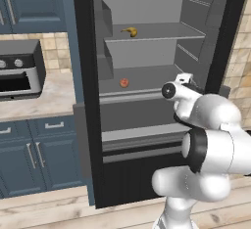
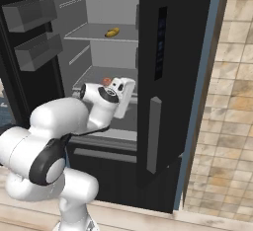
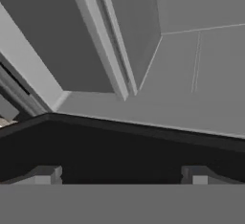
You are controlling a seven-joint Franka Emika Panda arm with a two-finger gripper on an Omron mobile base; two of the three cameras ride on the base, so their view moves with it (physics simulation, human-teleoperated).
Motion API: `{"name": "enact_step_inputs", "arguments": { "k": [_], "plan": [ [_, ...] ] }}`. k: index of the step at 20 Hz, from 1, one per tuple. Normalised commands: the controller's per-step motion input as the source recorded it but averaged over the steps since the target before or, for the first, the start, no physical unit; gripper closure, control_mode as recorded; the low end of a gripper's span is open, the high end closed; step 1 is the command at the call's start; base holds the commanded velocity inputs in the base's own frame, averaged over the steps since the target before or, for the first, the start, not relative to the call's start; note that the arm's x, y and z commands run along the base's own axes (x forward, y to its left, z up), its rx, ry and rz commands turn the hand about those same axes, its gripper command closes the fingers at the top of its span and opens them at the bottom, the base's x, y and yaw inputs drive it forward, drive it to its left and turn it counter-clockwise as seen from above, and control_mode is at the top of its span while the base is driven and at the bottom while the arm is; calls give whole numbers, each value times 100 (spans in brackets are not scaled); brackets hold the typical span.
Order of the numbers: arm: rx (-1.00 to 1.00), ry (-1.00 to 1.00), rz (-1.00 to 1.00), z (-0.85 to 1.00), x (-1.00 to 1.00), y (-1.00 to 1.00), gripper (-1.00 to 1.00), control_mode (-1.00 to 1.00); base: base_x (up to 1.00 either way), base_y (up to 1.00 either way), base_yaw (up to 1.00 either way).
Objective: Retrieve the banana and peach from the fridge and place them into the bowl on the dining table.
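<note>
Jaws (image 3: 122, 175) spread wide and empty, tips just showing at the bottom of the hand view, nothing between them. Pointed into the open fridge (image 1: 88, 125), over its dark right side edge toward bare grey wall and shelf. Hand (image 1: 184, 83) raised at about lower-shelf height, wrist bent forward, elbow folded back toward the base, forearm reaching in from the right side of the opening.

Nearest fruit: peach (image 1: 124, 82), on the lower shelf, off to the left of the jaws and slightly farther in, roughly level with them or a touch lower. Seen from the right base camera, the peach (image 2: 106, 81) peeks just behind the hand, close by but apart from it. Round, so no axis to line up on; a sideways shift left and a short reach in looks like the call.

Farther: banana (image 1: 130, 31), on the upper shelf, above and left of the jaws, deeper toward the back wall. Long axis seemingly across the shelf, left to right, though too small to be sure of the curve's direction. Well apart from the peach, one shelf up.
</note>
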Motion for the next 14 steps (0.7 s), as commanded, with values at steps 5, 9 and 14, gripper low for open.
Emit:
{"name": "enact_step_inputs", "arguments": {
  "k": [5, 9, 14],
  "plan": [
    [-5, -1, -24, 0, 5, -80, -100, -100, 0, 0, 0],
    [0, 0, -25, 0, -58, -100, -100, -100, 0, 0, 0],
    [0, -1, -22, 30, -98, -99, -100, -100, 0, 0, 0]
  ]
}}
